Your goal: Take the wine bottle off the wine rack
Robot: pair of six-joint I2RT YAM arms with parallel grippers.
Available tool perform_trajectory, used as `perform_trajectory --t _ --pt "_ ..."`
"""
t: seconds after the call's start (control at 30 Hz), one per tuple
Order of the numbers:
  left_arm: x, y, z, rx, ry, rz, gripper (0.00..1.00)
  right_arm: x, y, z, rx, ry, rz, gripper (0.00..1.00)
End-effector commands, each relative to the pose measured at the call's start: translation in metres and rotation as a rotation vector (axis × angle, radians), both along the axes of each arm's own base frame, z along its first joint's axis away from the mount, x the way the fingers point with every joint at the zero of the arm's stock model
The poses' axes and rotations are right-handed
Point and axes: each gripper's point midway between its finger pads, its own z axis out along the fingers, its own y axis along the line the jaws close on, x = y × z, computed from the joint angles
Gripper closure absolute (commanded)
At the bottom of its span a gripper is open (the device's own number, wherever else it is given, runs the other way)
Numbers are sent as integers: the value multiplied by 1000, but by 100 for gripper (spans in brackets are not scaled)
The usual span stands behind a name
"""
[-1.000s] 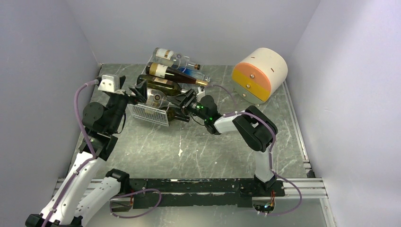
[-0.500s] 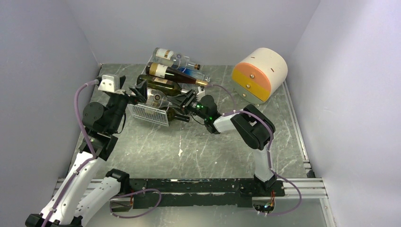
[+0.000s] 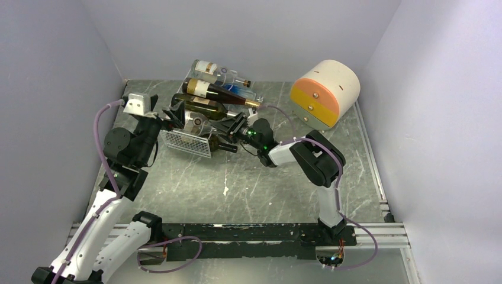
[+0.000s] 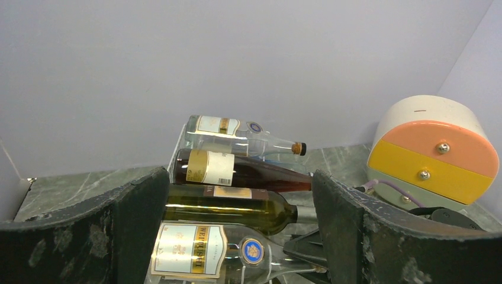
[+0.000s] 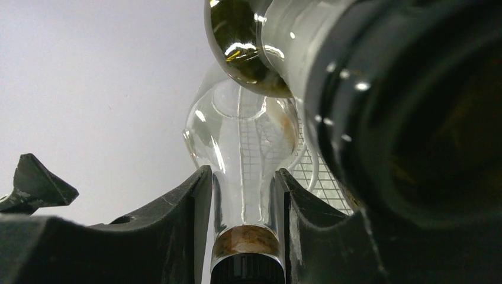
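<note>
The white wire wine rack (image 3: 187, 142) stands at the back left with several bottles lying in it. My right gripper (image 3: 238, 126) is shut on the neck of the clear wine bottle (image 3: 198, 123) with a white and gold label. In the right wrist view the gripper (image 5: 243, 178) has both fingers pressed on the clear neck (image 5: 245, 201), just above its dark cap. My left gripper (image 3: 171, 113) is open at the bottles' base end. In the left wrist view (image 4: 240, 177) its fingers stand wide apart on either side of the clear bottle (image 4: 189, 248), touching nothing.
A green bottle (image 3: 204, 107), a brown bottle (image 3: 216, 92) and another clear bottle (image 3: 216, 71) lie stacked behind the held one. A dark bottle (image 3: 224, 144) lies lower in the rack. A round cream drawer unit (image 3: 325, 92) with orange and yellow fronts stands at the back right.
The right wrist has edged slightly toward the back. The bottles, the rack and the left arm look the same.
</note>
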Motion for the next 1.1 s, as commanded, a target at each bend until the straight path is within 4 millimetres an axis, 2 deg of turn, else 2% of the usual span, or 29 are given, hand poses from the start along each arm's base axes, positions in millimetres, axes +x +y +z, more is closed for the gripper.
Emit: perform_trajectory --t 0.0,0.2,0.5,1.07 --pt "-1 -1 9 0 -41 -1 6 -2 -17 47 99 -80 -8 88" --pt "0 -3 7 1 -37 -4 6 -8 -33 61 131 -78 1 100" --pt "2 -4 5 3 -32 -9 6 -13 -52 68 122 -58 -10 100" --pt "4 -8 1 6 -19 -22 6 -20 -78 97 212 -31 -1 100"
